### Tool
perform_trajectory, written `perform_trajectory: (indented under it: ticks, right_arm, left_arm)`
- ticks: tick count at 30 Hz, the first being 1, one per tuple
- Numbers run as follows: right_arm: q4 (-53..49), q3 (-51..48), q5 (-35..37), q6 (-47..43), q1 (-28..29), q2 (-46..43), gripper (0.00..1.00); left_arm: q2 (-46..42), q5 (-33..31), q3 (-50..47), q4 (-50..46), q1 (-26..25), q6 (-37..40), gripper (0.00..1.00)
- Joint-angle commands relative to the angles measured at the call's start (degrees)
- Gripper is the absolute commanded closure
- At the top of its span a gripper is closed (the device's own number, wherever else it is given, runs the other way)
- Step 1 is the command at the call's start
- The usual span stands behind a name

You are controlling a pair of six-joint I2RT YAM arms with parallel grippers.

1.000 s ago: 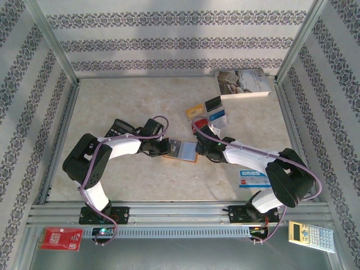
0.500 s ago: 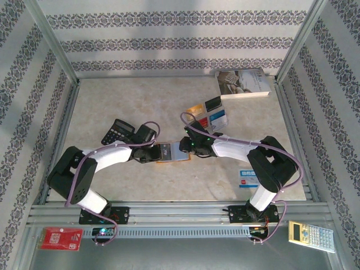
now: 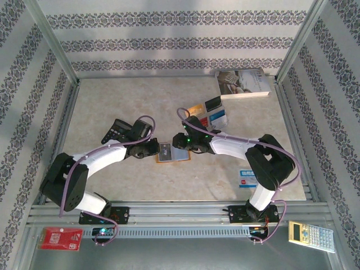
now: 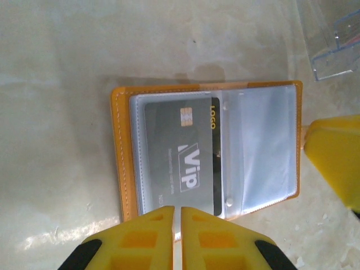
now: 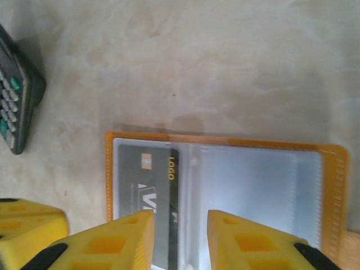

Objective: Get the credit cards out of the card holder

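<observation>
The card holder (image 3: 173,153) lies open and flat on the table, orange-edged with clear pockets (image 4: 264,152). A grey card (image 4: 180,154) marked "Vip" sits in one pocket (image 5: 146,174); the other pocket (image 5: 253,191) looks empty. My left gripper (image 4: 176,216) is shut to a thin slit, its tips over the holder's near edge; I cannot tell whether it pinches that edge. My right gripper (image 5: 181,222) is open over the holder's middle, straddling the card's inner edge and the fold. In the top view the left gripper (image 3: 155,148) and the right gripper (image 3: 179,142) face each other across the holder.
A black calculator (image 3: 115,130) lies just left of the left gripper. Several loose cards and a clear case (image 3: 209,114) sit behind the right arm, and a book (image 3: 243,83) lies at the back right. A blue-and-white card (image 3: 247,179) is near the right arm's base.
Both grippers and the card holder have shifted a little to the left. The right gripper has come over the holder and its jaws have narrowed.
</observation>
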Motion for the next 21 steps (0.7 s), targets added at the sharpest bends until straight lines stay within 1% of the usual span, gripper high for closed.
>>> perform_trajectory:
  ticks: [1, 8, 11, 15, 21]
  right_arm:
    - [3.5, 1.3, -4.6, 0.1, 0.9, 2.7, 0.7]
    - [5.0, 2.6, -6.0, 2.3, 1.1, 6.5, 0.73]
    - [5.6, 3.1, -6.7, 2.6, 1.2, 7.8, 0.77]
    - [5.7, 3.1, -6.8, 2.6, 1.2, 8.6, 0.81]
    - [5.0, 3.0, -6.1, 2.4, 1.0, 9.0, 0.83]
  left_arm:
    - [3.2, 1.3, 2.4, 2.7, 0.7, -0.4, 0.89]
    - [7.5, 1.0, 3.8, 4.0, 0.7, -0.9, 0.9]
    - [8.2, -0.2, 3.8, 3.6, 0.7, -0.8, 0.9]
    - [9.1, -1.8, 3.7, 2.8, 0.7, -0.5, 0.9]
    - [10.4, -3.1, 3.8, 1.9, 0.7, -0.8, 0.9]
